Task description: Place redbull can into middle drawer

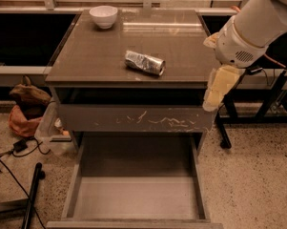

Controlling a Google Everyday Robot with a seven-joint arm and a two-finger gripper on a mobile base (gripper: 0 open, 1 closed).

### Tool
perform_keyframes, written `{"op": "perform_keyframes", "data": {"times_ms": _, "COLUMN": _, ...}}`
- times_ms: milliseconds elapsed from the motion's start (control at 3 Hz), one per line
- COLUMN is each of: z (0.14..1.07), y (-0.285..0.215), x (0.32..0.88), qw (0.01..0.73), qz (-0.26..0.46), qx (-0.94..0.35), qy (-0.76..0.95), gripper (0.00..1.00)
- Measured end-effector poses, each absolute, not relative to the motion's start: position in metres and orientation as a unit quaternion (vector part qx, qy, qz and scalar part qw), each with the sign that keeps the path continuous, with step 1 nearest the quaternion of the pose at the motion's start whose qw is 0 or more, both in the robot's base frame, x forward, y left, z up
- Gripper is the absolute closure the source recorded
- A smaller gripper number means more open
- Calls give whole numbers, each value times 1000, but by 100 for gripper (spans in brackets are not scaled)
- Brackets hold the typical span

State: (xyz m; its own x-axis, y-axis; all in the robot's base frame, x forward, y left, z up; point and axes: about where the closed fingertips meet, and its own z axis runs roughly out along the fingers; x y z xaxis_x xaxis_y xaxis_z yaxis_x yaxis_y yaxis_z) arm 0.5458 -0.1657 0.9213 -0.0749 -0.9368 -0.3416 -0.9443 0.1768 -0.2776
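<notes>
The redbull can [144, 63], a slim cylinder of shiny silver metal, is seen on its side on the brown desk [86, 56], well apart from the pincer [217, 87], which is held beside the desk's right edge; it is released, not clenched. Round and slick, the can could be rolled away by an off-centre approach, or dropped short of the smooth-floored, low-walled middle drawer [133, 194] open below.

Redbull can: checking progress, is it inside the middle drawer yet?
No, the redbull can lies on the cabinet top; the gripper hangs by its right front corner.
</notes>
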Motion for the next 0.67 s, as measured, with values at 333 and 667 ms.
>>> {"op": "perform_keyframes", "data": {"times_ms": 333, "z": 921, "y": -166, "x": 546, "qw": 226, "qz": 8, "qx": -642, "qy": 733, "gripper": 0}}
{"op": "perform_keyframes", "data": {"times_ms": 667, "z": 915, "y": -158, "x": 557, "qw": 238, "qz": 12, "qx": -644, "qy": 727, "gripper": 0}}
